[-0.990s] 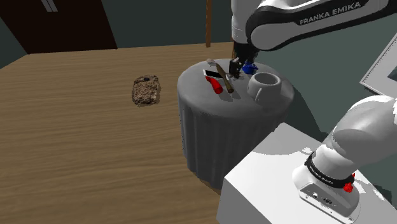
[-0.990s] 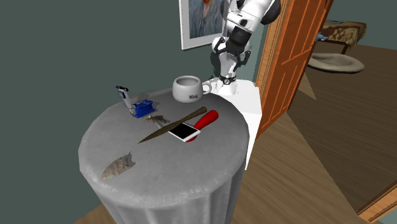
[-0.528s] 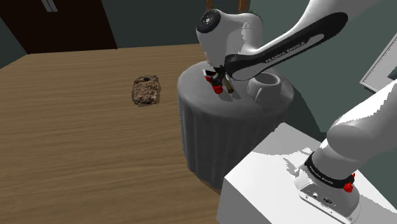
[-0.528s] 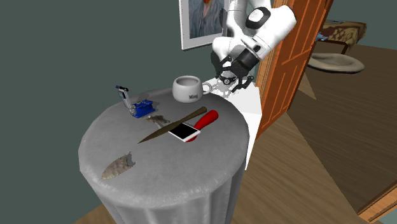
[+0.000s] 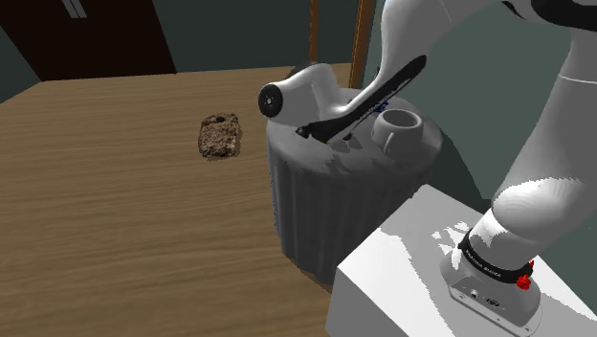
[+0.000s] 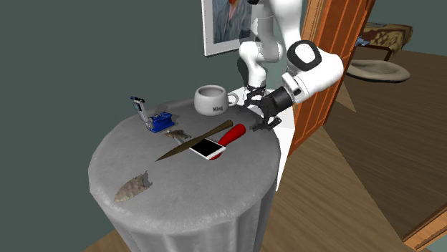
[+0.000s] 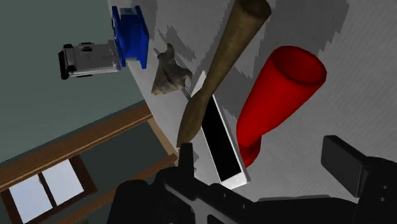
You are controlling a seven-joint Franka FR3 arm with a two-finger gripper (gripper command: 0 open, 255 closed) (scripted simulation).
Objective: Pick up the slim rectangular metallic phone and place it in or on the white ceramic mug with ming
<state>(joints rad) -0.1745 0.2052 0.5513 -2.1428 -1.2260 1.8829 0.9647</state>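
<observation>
Gripper [image 7: 261, 154] is wide open with nothing in it, hanging low over the edge of the table [image 6: 179, 193] on the stand's side. Right off its fingers [image 7: 347, 167] is the phone [image 7: 219, 137]. It's flat on the tabletop, dark screen up, pale rim, with a brown knife [image 7: 219, 70] slanting across its far end and a red handle [image 7: 277, 95] along one long side. The handle is just beside it. The knife I honestly can't call from the wrist view: it might lie over a corner of the phone or only pass in front of it.

I'd read this as the line-up before the grab, nothing lifted yet. Thing is, the phone sits close to one finger, and the tip of the red handle is what's in the middle of the gap. I'd slide the hand over until the phone is centred and turn so the fingers close across its narrow width. Then go right down to the tabletop, since it's so thin. One finger has to slip in next to the red handle, so go slow or you'll shove both neighbours.

A bit further off, the mug [image 6: 212, 100] stands upright at the table's rim, mouth open, handle toward the hand. The phone would probably end up leaning inside it. Farthest across is a blue tool [image 6: 159, 120], well out of the way.
</observation>
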